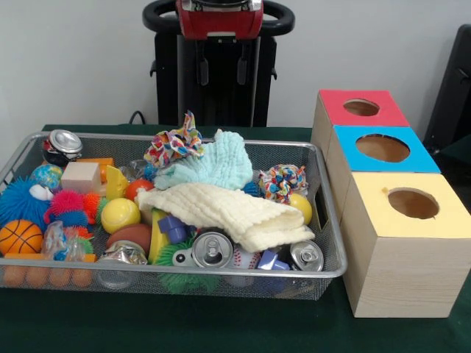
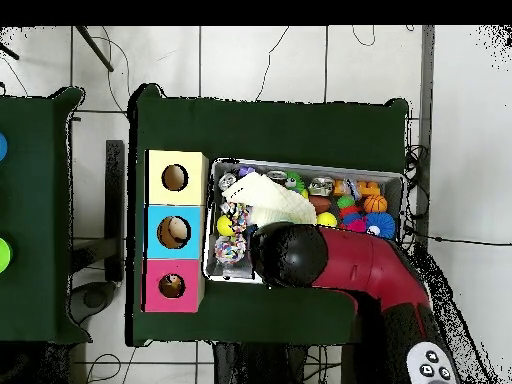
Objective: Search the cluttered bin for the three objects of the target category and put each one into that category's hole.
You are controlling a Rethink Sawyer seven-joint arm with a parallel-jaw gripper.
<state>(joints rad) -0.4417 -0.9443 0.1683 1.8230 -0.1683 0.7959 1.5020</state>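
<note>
A wire mesh bin (image 1: 335,268) is packed with mixed items. They include soda cans (image 1: 212,250), a yellow ball (image 1: 120,214), a small basketball (image 1: 20,237), a cream cloth (image 1: 235,212) and a light blue cloth (image 1: 213,165). Right of the bin stand three boxes, each with a round hole on top: red (image 1: 362,107), blue (image 1: 383,148) and yellow (image 1: 413,203). My gripper (image 1: 221,72) hangs high over the bin's far rim, open and holding nothing. In the overhead view the arm's black end (image 2: 290,255) covers the gripper and part of the bin (image 2: 310,163).
Spiky rubber balls (image 1: 22,200), knotted rope toys (image 1: 173,143), wooden blocks (image 1: 81,176) and purple plastic pieces (image 1: 173,228) fill the rest of the bin. The green table (image 1: 221,323) carries the bin and the boxes (image 2: 175,232).
</note>
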